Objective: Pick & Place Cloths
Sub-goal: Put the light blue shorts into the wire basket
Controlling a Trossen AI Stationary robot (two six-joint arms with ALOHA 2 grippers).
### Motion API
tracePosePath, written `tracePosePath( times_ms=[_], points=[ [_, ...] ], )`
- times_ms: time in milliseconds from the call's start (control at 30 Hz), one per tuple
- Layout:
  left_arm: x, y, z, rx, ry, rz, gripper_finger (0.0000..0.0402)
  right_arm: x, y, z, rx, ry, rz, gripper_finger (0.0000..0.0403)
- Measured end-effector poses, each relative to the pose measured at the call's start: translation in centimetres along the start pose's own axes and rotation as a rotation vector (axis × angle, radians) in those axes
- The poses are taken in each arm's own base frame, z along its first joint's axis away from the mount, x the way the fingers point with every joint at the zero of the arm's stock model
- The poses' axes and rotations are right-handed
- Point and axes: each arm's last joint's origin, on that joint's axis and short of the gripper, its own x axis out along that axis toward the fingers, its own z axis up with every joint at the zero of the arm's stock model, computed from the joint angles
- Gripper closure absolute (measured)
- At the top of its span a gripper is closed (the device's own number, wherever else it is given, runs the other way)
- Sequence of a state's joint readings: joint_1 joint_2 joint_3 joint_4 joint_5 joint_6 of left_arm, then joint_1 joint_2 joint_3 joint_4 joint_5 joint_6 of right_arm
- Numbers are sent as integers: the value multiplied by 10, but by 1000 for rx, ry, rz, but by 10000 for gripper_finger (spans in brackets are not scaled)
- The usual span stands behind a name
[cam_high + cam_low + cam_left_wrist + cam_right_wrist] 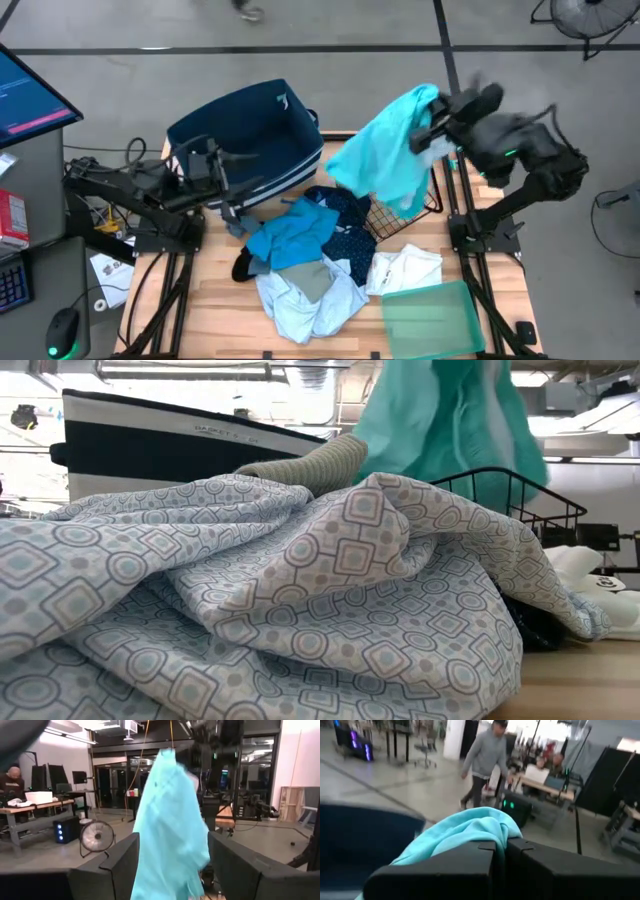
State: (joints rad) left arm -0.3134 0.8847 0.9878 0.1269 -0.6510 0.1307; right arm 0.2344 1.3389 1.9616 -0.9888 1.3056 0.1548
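Note:
My right gripper is raised above the table's far right part, shut on a bright turquoise cloth, which also shows in the low view and the left wrist view. My left gripper waits open by the navy striped bin's near side, facing the hanging cloth. The other cloths lie heaped mid-table: a blue one, a dotted navy one, a white one, a pale patterned one filling the low view, and a black one. My right gripper pinches the turquoise cloth between its two shut fingers at a bunched fold at its top, several layers thick. The cloth is lifted clear of the table and hangs slack below the fingers, above the wire basket.
The navy bin stands at the table's far left-centre. A black wire basket sits under the hanging cloth, a green tray at the near right corner. A person walks in the room beyond.

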Motion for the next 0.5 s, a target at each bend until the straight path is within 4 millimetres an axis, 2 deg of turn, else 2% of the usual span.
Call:
tracePosePath(
  times_ms=[167,300,400,500],
  points=[
    [0,0,0,1,1,-1,183,11,21,-39,-36,109,-47,403],
    [2,-2,-2,7,9,-2,183,24,28,-67,-89,194,-140,403],
    [3,-3,-3,7,9,-2,183,35,38,-79,-122,220,-181,403],
    [3,-3,-3,9,12,-2,183,41,41,-79,-181,207,-223,403]
  ],
)
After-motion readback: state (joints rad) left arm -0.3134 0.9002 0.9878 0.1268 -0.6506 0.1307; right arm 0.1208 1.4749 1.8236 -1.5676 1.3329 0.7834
